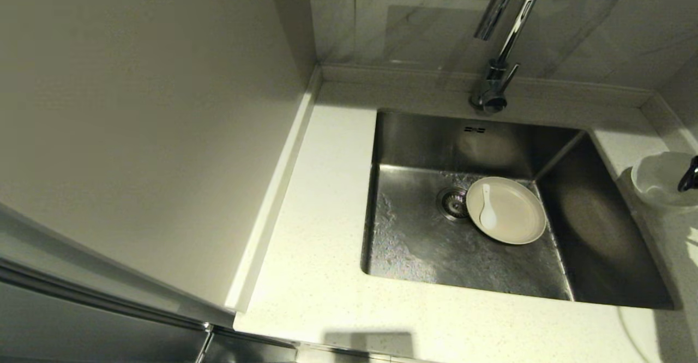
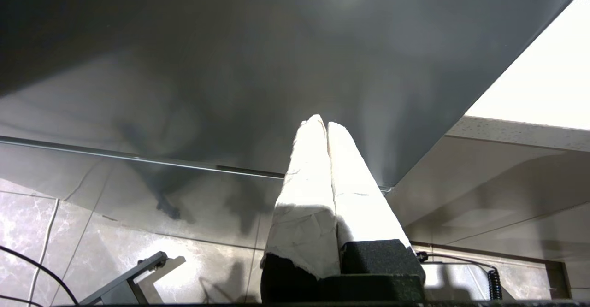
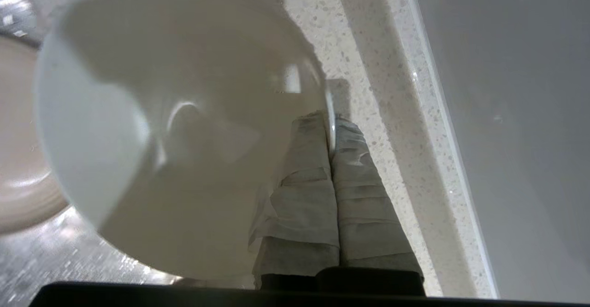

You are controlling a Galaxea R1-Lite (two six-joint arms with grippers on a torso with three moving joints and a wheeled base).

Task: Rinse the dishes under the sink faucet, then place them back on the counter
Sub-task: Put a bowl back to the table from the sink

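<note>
1. The white bowl (image 3: pixel 152 127) is sitting in the grip of the right tool (image 3: pixel 331 122), its rim pinched between the two taped fingers (image 3: pixel 304 178), one inside the bowl and one outside.
2. In the head view the bowl (image 1: pixel 660 180) is showing at the far right edge, over the counter (image 1: pixel 327 297) strip just beside the sink (image 1: pixel 425 243), with only a dark tip of the right tool (image 1: pixel 690 175) showing against it.
3. The right tool is pressing together on that rim, the bowl tilting so its hollow is facing the wrist camera.
4. Past the bowl from the tool, down in the sink, the cream plate (image 1: pixel 507 210) is lying flat on the steel floor, touching the round drain strainer (image 1: pixel 453 202).
5. The small white spoon (image 1: pixel 487 207) is resting on the plate, on the side nearer the drain.
6. The chrome faucet (image 1: pixel 504 36) is standing at the back wall, well apart from the tool, its spout arching over the basin.
7. The left tool (image 2: pixel 325 125) is hanging parked higher than the counter edge, fingers together and holding nothing, with tiled floor (image 2: pixel 92 233) beyond it.
</note>
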